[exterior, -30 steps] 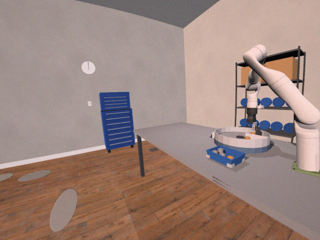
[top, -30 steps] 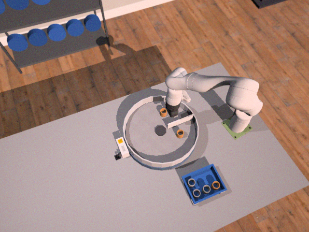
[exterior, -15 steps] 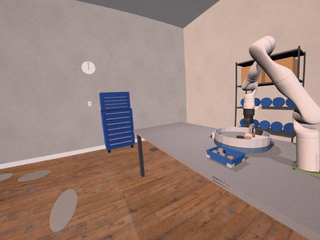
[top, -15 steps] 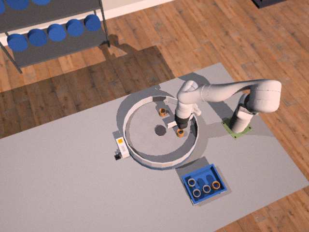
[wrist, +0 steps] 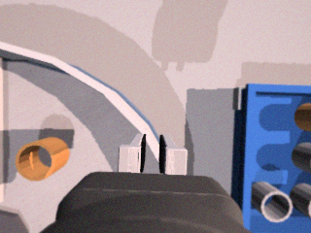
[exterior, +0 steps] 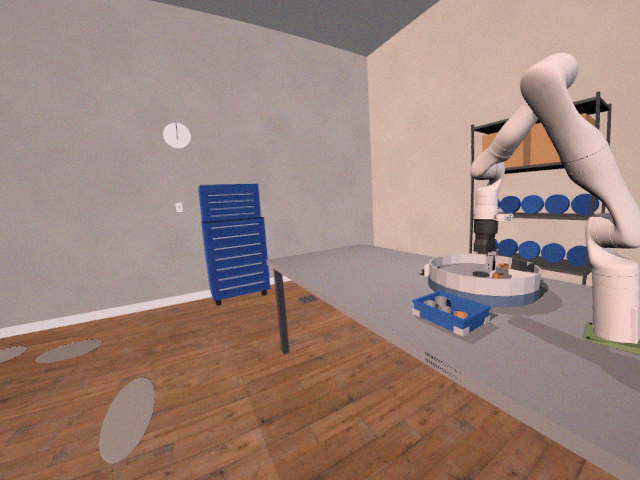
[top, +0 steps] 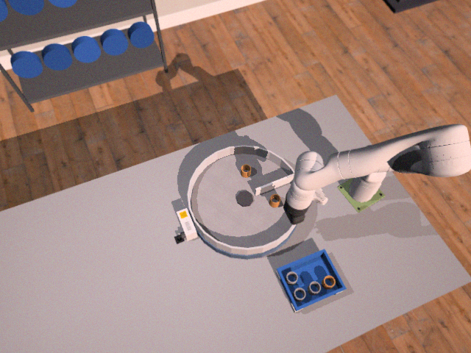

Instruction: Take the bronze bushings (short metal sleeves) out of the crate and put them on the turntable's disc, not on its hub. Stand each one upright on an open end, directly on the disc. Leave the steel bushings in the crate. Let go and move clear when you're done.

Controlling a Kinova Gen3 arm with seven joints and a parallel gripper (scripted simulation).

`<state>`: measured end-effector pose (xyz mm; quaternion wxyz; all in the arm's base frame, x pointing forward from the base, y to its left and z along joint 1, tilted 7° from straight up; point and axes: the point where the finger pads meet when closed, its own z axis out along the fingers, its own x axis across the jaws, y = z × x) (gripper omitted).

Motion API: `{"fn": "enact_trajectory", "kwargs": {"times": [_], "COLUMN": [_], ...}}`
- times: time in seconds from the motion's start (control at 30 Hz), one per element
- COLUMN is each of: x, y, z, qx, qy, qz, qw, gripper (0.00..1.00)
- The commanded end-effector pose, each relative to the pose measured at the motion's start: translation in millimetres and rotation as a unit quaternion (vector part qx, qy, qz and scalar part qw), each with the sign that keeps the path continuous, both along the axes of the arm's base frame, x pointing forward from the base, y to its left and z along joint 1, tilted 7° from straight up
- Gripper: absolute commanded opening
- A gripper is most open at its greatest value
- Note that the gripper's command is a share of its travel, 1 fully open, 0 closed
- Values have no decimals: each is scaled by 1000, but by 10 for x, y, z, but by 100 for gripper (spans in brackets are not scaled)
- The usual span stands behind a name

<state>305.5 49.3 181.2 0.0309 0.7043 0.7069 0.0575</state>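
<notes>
My gripper [exterior: 491,261] [wrist: 152,147] is open partway, with nothing between its fingers. It hangs above the turntable's rim wall on the side near the crate; the top view hides its fingertips. Two bronze bushings stand upright on the disc [top: 220,197] [exterior: 479,273]: one bushing [top: 245,174] behind the divider, the other [top: 274,203] [wrist: 58,149] in front of it, near the hub [top: 244,198]. In the blue crate [top: 300,259] [exterior: 439,316] [wrist: 250,146] stand one bronze bushing [exterior: 460,314] [wrist: 305,116] and three steel bushings, one at a corner [wrist: 262,191].
A white divider [top: 279,183] reaches from the turntable's raised wall [top: 247,251] [exterior: 475,284] toward the hub. A white box [top: 186,224] with a yellow label stands against the outside of that wall. The crate has raised walls. The arm's green base plate [top: 359,206] is on the right.
</notes>
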Motion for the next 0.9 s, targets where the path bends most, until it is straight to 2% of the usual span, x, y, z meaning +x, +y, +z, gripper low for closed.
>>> {"fn": "enact_trajectory", "kwargs": {"times": [0.0, 0.03, 0.1, 0.17, 0.6, 0.67, 0.87], "x": [-18, -30, -30, -65, -248, -248, -291], "y": [418, 503, 503, 771, 1945, 1945, 2250], "z": [6, 7, 7, 9, 9, 9, 10], "qx": [-8, -8, -8, -8, -7, -7, -7], "qy": [-4, -4, -4, -4, -3, -3, -3], "qz": [21, 21, 21, 21, 22, 22, 22], "qw": [1000, 1000, 1000, 1000, 1000, 1000, 1000], "gripper": [36, 36, 36, 36, 36, 36, 36]}}
